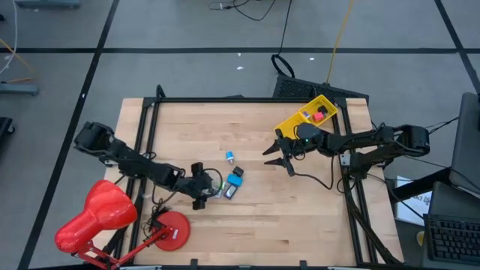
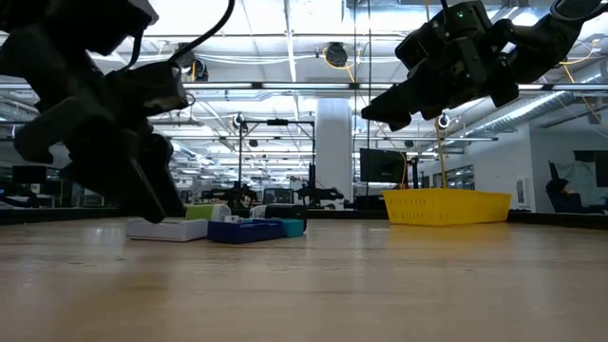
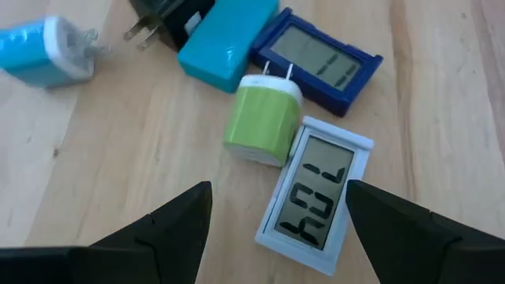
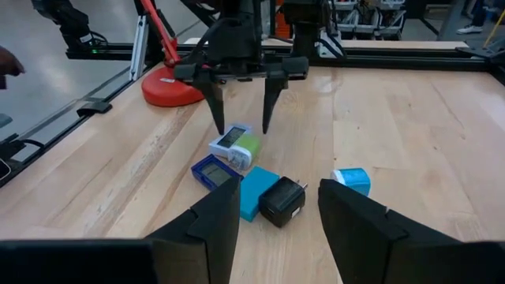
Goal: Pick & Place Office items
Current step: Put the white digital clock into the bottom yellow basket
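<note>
The left pincer point(image 1: 212, 187) hangs low over the near-left part of the worktop point(image 1: 315, 217), its fingers spread wide and holding nothing. Straight ahead of it, between those fingers in the left wrist view, lies a white-framed display point(image 3: 314, 197) flat on the wood, with a green plug adapter point(image 3: 263, 122) touching its side. The step in hand looks like a pick from this cluster. To do it well, the pincer should settle on one piece only: the display is thin and flat, so the fingers would need to reach right down to the wood and close across its narrow width, while the green adapter stands taller and looks the easier grip. Whichever is chosen, its neighbour touches it and may be dragged along. Just beyond lie a blue-framed display point(image 3: 319, 67), a teal block point(image 3: 225, 39), a black plug point(image 4: 284, 201) and, a little apart, a light blue adapter point(image 1: 230, 157).

The left arm stretches in from the left edge, past the red desk lamp point(image 1: 101, 217), wrist tipped down.

Farther right, the right pincer point(image 1: 279, 154) hovers well above the wood, partly open and empty, facing the cluster. Behind it the yellow tray point(image 1: 300, 120) sits at the far right corner with a red piece point(image 1: 319, 115) in it.
</note>
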Robot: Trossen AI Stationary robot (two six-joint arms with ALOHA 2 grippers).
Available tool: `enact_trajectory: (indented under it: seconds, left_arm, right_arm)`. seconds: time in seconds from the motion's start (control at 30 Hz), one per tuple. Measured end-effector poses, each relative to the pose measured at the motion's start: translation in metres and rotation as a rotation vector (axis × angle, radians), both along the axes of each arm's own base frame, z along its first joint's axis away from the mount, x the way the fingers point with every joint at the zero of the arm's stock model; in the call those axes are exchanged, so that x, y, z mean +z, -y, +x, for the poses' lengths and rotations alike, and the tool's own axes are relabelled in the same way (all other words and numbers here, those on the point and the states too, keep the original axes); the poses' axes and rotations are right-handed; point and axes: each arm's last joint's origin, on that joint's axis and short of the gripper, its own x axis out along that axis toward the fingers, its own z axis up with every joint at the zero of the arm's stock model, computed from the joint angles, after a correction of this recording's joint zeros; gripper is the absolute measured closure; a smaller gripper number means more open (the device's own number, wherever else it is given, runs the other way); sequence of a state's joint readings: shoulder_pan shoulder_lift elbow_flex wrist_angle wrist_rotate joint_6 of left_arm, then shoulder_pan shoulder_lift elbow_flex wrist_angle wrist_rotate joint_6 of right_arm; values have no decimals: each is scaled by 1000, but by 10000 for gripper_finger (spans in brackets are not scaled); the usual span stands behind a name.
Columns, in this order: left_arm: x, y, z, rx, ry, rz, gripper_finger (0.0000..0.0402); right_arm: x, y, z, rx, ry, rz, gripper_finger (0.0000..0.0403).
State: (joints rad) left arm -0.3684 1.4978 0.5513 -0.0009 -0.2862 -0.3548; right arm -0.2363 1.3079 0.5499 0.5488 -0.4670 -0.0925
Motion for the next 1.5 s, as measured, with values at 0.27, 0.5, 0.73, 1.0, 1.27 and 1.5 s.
enact_trajectory:
  seconds: [0.27, 0.5, 0.73, 1.0, 1.27, 1.5]
  left_arm:
    - [-5, 6, -8, -74, -52, 48, 105]
    - [-5, 9, -9, -73, -56, 42, 105]
    - [-5, 9, -10, -76, -58, 44, 107]
    - [-5, 10, -10, -104, -67, 18, 216]
    - [4, 9, 4, -17, 94, -48, 341]
    - [10, 11, 9, -121, 158, -8, 391]
  right_arm:
    - [0, 0, 0, 0, 1, -2, 243]
    - [0, 0, 0, 0, 0, -2, 243]
    - [0, 0, 0, 1, 2, -6, 243]
    - [0, 0, 0, 1, 2, -5, 243]
    - [0, 0, 0, 0, 1, -2, 243]
    - [0, 0, 0, 0, 1, -2, 243]
